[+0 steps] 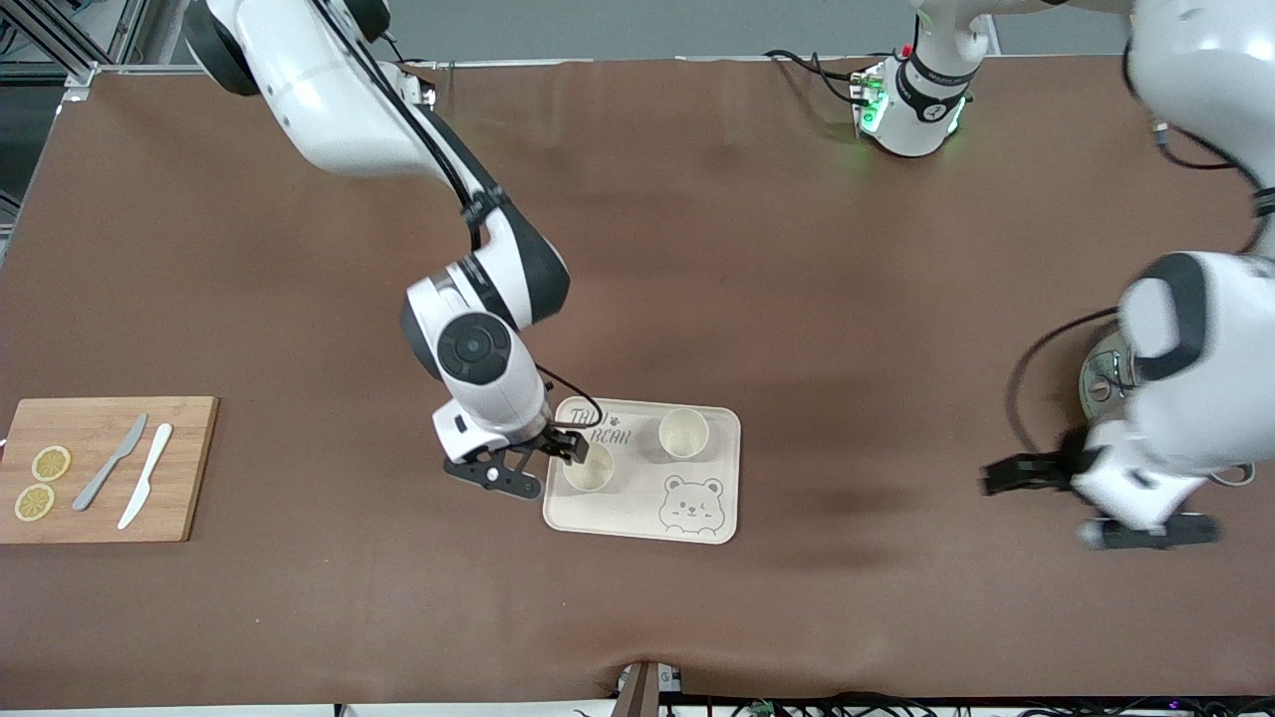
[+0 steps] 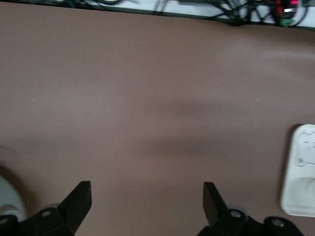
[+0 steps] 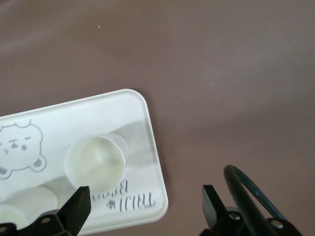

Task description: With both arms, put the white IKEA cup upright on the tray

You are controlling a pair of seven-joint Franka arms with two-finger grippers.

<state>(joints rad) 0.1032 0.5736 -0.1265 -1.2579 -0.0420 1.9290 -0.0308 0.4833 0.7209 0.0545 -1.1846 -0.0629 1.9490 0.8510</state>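
Two cups (image 1: 684, 432) are seen upright on the tray (image 1: 722, 523); placement is judged complete. The right gripper (image 1: 543, 463), beside one cup, and the left gripper (image 2: 147, 206), over bare worktop (image 1: 797, 249), are both spread apart.

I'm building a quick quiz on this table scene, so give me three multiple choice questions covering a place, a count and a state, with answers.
1. Where do the two cups stand?
A on the tray
B on the cutting board
C on the bare table

2. How many lemon slices lie on the cutting board?
A one
B two
C four

3. How is the right end effector?
A shut on a cup
B open
C holding a knife

Answers: 1 A, both sit inside the rim; 2 B, two rounds beside the knives; 3 B, its fingers stand apart.
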